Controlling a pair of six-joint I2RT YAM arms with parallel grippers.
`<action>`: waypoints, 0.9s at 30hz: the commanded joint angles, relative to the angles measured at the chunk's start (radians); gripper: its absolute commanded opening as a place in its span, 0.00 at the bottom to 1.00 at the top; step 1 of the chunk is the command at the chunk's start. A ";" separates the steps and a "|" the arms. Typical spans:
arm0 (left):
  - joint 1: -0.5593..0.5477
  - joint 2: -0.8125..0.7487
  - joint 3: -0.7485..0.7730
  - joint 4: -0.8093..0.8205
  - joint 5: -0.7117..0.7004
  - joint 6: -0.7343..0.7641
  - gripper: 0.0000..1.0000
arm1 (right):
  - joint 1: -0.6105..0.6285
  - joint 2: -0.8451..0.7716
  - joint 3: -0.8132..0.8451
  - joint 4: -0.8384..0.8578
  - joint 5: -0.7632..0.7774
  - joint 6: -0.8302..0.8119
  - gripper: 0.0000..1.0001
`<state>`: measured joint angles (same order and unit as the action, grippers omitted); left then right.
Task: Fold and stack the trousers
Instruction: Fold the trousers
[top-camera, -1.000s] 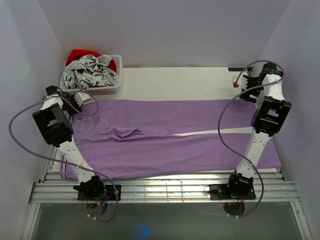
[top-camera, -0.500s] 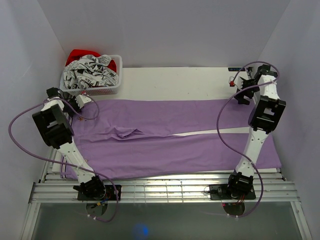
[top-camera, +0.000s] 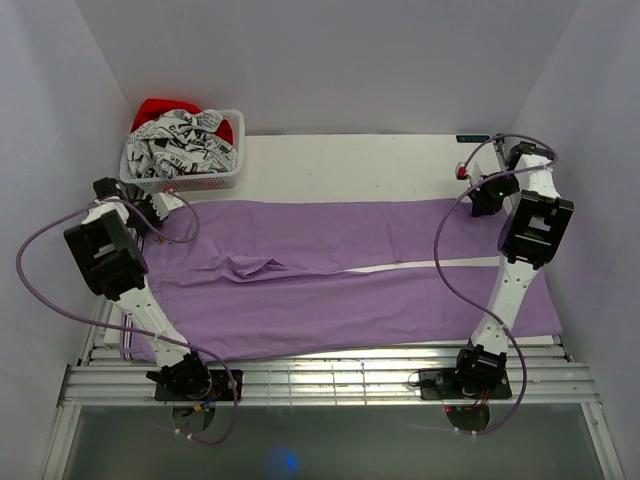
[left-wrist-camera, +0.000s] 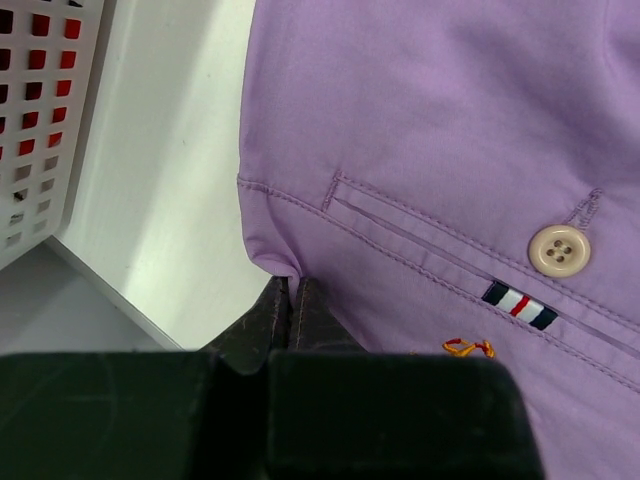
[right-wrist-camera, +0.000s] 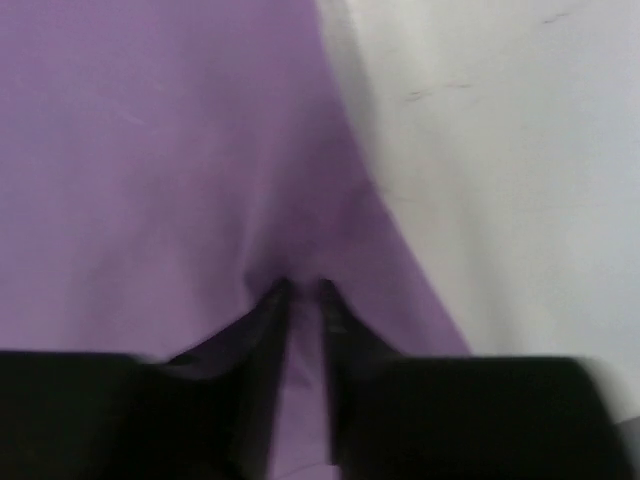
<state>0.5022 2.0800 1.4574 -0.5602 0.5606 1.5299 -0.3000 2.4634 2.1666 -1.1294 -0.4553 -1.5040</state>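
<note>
Trousers (top-camera: 350, 290), flat: left fingers (left-wrist-camera: 262, 325) shut on waistband corner (left-wrist-camera: 265, 255), right fingers (right-wrist-camera: 262, 335) barely apart around a thin hem pucker (right-wrist-camera: 300, 250); risk, cloth slipping free when lifted.

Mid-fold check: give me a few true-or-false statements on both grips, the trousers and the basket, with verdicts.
1. The left gripper is shut on the waistband corner of the trousers. True.
2. The trousers are folded in half. False: they lie spread out, legs side by side across the table.
3. The basket is empty. False: it holds patterned and red clothes.
4. The right gripper pinches cloth at the far leg's end. True.
5. A pale button shows in the left wrist view. True.
</note>
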 joint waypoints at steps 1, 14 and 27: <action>0.009 -0.093 -0.031 -0.050 0.015 0.006 0.00 | 0.004 -0.018 -0.232 -0.176 0.049 -0.001 0.15; 0.025 -0.164 -0.025 0.127 0.169 -0.348 0.00 | -0.143 -0.271 -0.152 -0.060 -0.192 0.087 0.08; 0.087 -0.394 -0.173 0.195 0.344 -0.366 0.00 | -0.217 -0.483 -0.327 0.002 -0.220 -0.047 0.08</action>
<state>0.5575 1.8122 1.3323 -0.3969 0.8089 1.1332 -0.4770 2.0293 1.8851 -1.1324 -0.6502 -1.4849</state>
